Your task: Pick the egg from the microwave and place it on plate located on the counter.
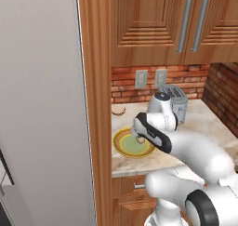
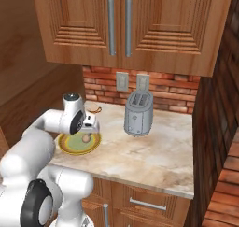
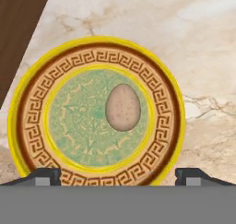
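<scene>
Hand view is showing the egg [image 3: 123,107] lying on its side in the pale green centre of the plate [image 3: 32,103], a little off the middle and touching nothing of mine. My gripper [image 3: 118,174] is hovering above the plate with its two tips spread wide, pinching nothing; the egg is sitting free between and beyond them. In the right base view the plate [image 2: 65,147] is resting on the counter [image 2: 154,160], with the toaster [image 2: 138,113] well apart from it, toward the brick wall. I am judging the placing as done: egg on plate, grip released. What is remaining, as I read it, is only lifting clear without nudging the egg, which could roll.
</scene>
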Available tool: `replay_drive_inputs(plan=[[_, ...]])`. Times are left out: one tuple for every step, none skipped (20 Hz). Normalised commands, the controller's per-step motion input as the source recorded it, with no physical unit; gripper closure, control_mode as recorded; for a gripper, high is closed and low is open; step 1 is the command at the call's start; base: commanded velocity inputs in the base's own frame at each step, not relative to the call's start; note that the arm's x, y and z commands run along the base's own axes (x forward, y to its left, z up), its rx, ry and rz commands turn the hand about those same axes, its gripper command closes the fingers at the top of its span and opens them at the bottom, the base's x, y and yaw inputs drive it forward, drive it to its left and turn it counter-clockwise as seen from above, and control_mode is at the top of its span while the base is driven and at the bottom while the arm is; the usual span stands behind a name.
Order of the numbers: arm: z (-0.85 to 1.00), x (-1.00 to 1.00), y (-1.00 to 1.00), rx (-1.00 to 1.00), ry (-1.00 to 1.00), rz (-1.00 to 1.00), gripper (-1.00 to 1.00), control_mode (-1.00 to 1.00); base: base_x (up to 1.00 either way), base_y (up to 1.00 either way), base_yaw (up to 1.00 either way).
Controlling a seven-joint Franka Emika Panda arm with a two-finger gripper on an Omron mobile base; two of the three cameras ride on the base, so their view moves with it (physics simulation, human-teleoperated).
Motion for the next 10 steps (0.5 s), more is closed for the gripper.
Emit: replay_drive_inputs(plan=[[0.86,-0.56,0.0,0.0,-0.14,0.0,-1.0,-1.0,0.0,0.0,0.0],[0.84,-0.61,0.0,0.0,-0.12,-0.01,-1.0,-1.0,0.0,0.0,0.0],[0.79,-0.56,0.0,0.0,-0.13,-0.03,-1.0,-1.0,0.0,0.0,0.0],[0.84,-0.6,0.0,0.0,-0.11,-0.04,-1.0,-1.0,0.0,0.0,0.0],[0.84,-0.62,0.0,0.0,-0.11,-0.04,-1.0,-1.0,0.0,0.0,0.0],[0.82,-0.61,0.0,0.0,-0.11,-0.05,-1.0,-1.0,0.0,0.0,0.0],[0.87,-0.56,-0.03,0.0,-0.05,-0.07,-1.0,-1.0,0.0,0.0,0.0],[0.68,-0.51,-0.15,0.0,0.0,-0.13,-1.0,-1.0,0.0,0.0,0.0],[0.59,-0.41,-0.25,0.0,0.0,-0.17,-1.0,-1.0,0.0,0.0,0.0],[0.71,-0.46,-0.4,0.0,0.0,-0.18,-1.0,-1.0,0.0,0.0,0.0]])
